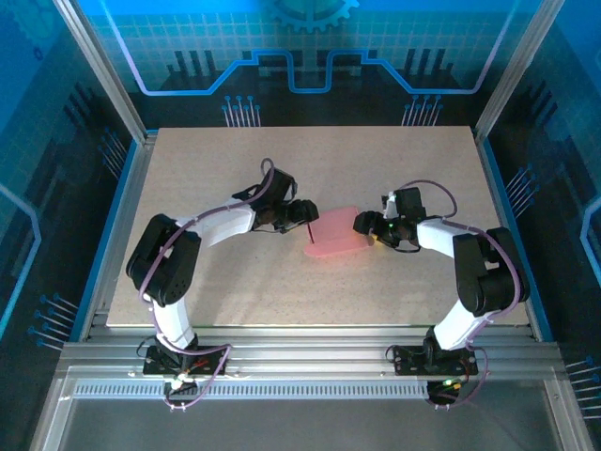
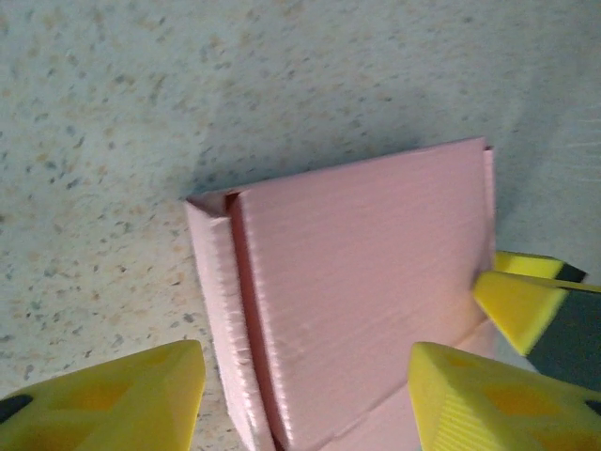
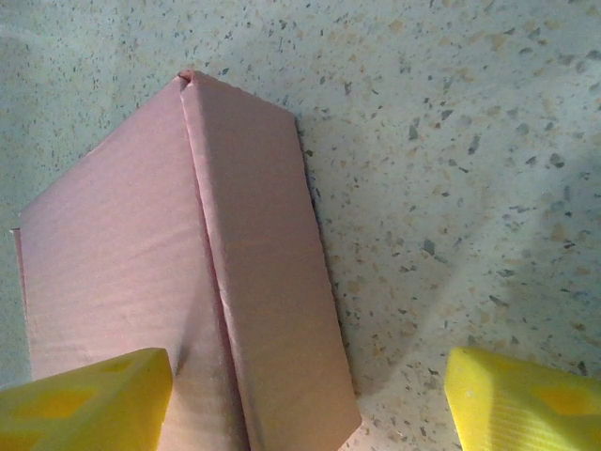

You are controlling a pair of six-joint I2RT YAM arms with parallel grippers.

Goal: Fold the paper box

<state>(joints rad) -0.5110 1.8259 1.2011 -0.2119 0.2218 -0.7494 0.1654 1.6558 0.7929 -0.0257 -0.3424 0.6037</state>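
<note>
The paper box (image 1: pixel 334 235) is a pink folded piece lying in the middle of the table between my two grippers. My left gripper (image 1: pixel 307 220) is at its left end and stands open. In the left wrist view the paper box (image 2: pixel 366 272) has a raised side wall with a dark slit beside the top panel, and the left gripper (image 2: pixel 305 404) straddles that edge. My right gripper (image 1: pixel 361 224) is open at the right end. In the right wrist view the paper box (image 3: pixel 141 272) shows a slanted end flap, with the right gripper (image 3: pixel 310 404) set astride it, one finger over the box and one over the table.
The speckled beige table (image 1: pixel 207 160) is bounded by aluminium rails (image 1: pixel 310 352) at the near edge and posts at the sides. A yellow fingertip (image 2: pixel 521 305) of the right gripper sits against the box's far end in the left wrist view.
</note>
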